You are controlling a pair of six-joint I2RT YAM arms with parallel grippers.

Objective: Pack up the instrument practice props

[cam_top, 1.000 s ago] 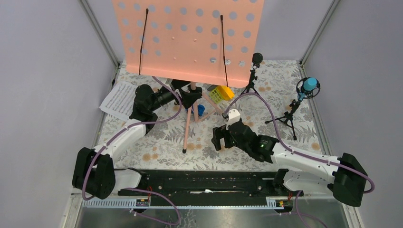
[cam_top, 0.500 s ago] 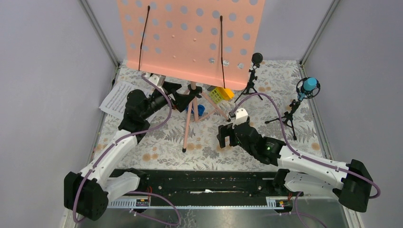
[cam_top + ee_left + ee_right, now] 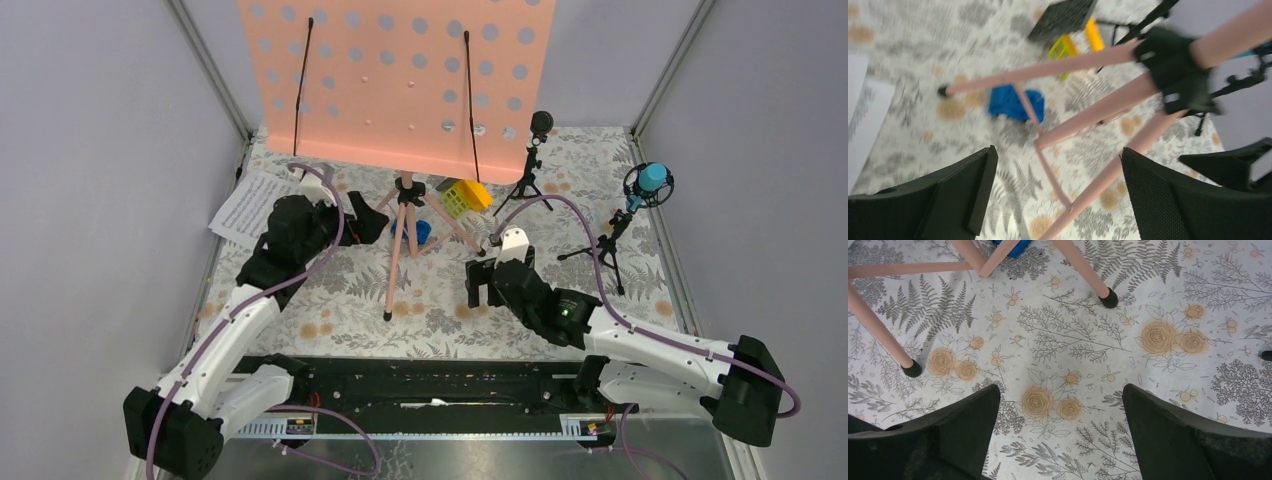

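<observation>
The pink perforated music stand [image 3: 400, 80] stands upright at the back on its pink tripod legs [image 3: 395, 270]; the legs also show in the left wrist view [image 3: 1088, 115] and the right wrist view [image 3: 878, 330]. My left gripper [image 3: 368, 222] is open and empty, just left of the legs. White sheet-music pages [image 3: 245, 208] lie at the far left. The black mic [image 3: 535, 150] and blue mic [image 3: 645, 185] stand on small black tripods at the back right. My right gripper [image 3: 482, 290] is open and empty above the cloth, right of the front leg.
A small blue toy car [image 3: 421, 232] and a yellow-green basket lie under the stand; both show in the left wrist view, car [image 3: 1010, 102], basket [image 3: 1068, 45]. Grey walls close in both sides. A black rail [image 3: 430, 385] runs along the near edge.
My left gripper has pulled back left from the stand's hub. My right gripper has shifted slightly right and back. The stand stays upright.
</observation>
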